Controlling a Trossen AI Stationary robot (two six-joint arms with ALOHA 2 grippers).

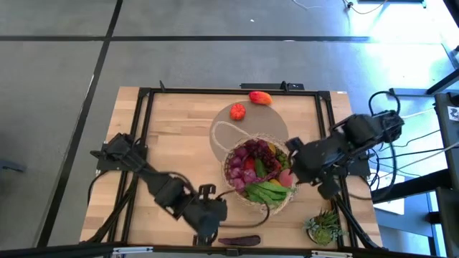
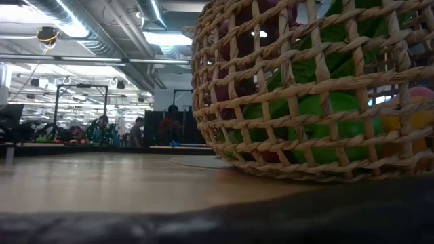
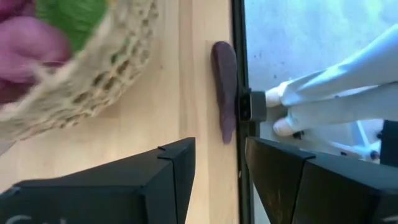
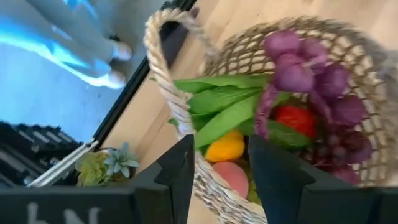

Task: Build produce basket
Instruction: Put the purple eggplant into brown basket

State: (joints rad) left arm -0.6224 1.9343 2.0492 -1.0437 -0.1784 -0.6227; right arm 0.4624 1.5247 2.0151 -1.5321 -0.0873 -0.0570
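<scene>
Wicker fills the right half of the low view, the basket (image 2: 298,95) sitting right against that camera with green pieces showing through the weave. From above, the basket (image 1: 285,202) stands on the table (image 1: 179,143) right of centre toward the near edge, its thin loop handle (image 1: 229,129) lying out flat toward the far side. It is heaped with produce: purple grapes (image 1: 251,154), something red among them, green leafy stalks (image 1: 267,190), and a yellow pepper (image 4: 225,147) and a pink piece tucked by the rim. Two more pieces lie beyond it, a tomato (image 1: 237,111) near the handle and a red-orange chilli (image 1: 260,98) by the far rail. The right gripper (image 1: 295,159) hangs at the basket's right rim, fingers (image 4: 177,168) a little apart with nothing between them, the rim and leaves showing in the gap. The left gripper (image 1: 208,223) is well above the table near the front edge, left of the basket, fingers (image 3: 177,168) likewise part open and empty, pointing at a dark purple aubergine (image 3: 224,87) lying along the front rail. A spiky potted plant (image 1: 324,226) stands at the near right corner. Past the rail, a person's pale trouser legs (image 3: 336,93) and shoes are visible on the floor.
</scene>
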